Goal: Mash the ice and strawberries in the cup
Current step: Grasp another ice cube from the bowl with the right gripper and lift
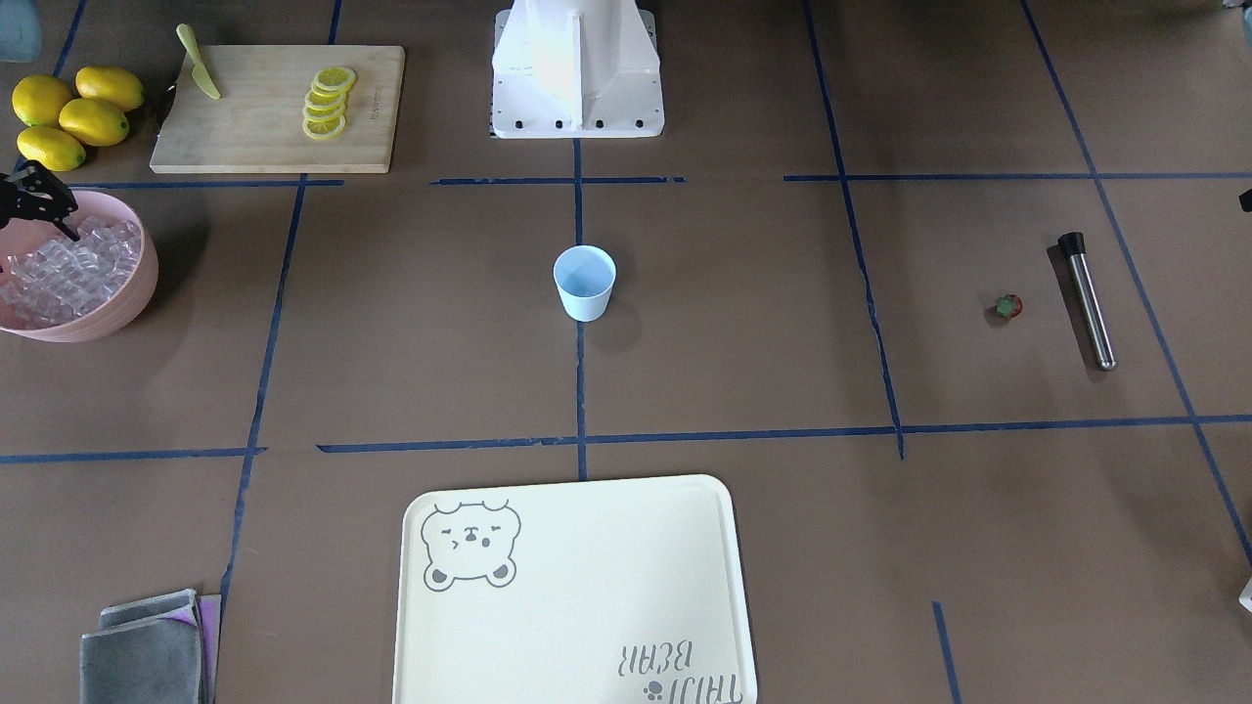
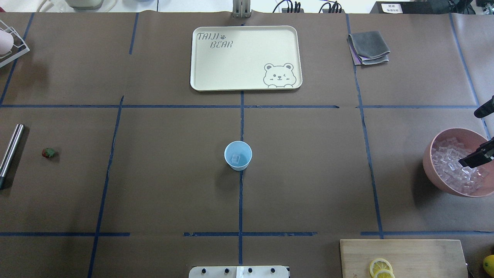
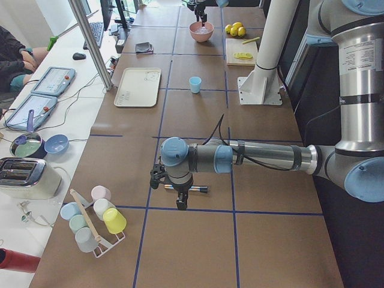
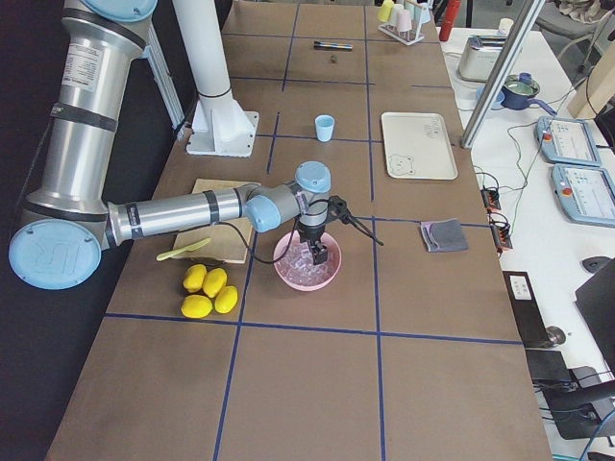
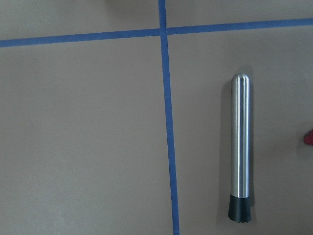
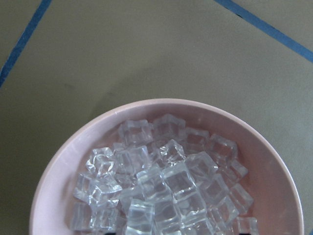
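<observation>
The pale-blue cup (image 2: 238, 155) stands upright at the table's middle with one cube of ice (image 2: 236, 158) inside. More ice (image 6: 161, 186) fills the pink bowl (image 2: 430, 162) on the robot's right. My right gripper (image 1: 39, 200) hangs over that bowl, both fingertips above the cubes; its jaws look open. The strawberry (image 2: 48, 153) lies on the robot's far left beside a steel muddler (image 5: 239, 152). My left gripper (image 3: 180, 201) hovers just above the muddler; it is open.
A cream bear tray (image 2: 239, 58) lies across the table from the robot. A cutting board (image 1: 264, 108) with lemon slices and a green knife (image 1: 199, 64) sits near whole lemons (image 1: 73, 117). Folded cloths (image 2: 368, 47) lie beside the tray.
</observation>
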`<state>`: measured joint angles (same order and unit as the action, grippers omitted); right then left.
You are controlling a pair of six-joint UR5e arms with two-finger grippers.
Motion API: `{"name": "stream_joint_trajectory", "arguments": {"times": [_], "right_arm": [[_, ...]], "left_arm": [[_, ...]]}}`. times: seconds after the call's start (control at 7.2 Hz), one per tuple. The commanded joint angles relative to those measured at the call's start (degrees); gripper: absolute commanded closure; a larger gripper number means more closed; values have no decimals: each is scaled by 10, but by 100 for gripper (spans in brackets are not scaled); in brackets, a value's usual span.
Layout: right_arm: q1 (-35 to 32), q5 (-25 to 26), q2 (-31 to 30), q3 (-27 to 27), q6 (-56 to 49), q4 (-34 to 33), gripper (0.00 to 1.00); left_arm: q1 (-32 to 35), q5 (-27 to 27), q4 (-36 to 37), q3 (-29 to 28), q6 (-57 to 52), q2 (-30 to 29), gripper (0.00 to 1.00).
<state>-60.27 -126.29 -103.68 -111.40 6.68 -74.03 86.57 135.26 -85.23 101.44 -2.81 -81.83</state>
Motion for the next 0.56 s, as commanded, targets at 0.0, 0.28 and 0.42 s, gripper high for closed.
{"name": "stream_joint_trajectory", "arguments": {"times": [0.0,0.28,0.42], "right_arm": [[8,-4,10,4,4,2,22],[32,-12,19,2,45,5,25],[37,-11,18,3,46,4,26]], "left_arm": [[0,1,1,0,0,0,0],[0,0,1,0,0,0,0],[0,0,1,0,0,0,0]]}}
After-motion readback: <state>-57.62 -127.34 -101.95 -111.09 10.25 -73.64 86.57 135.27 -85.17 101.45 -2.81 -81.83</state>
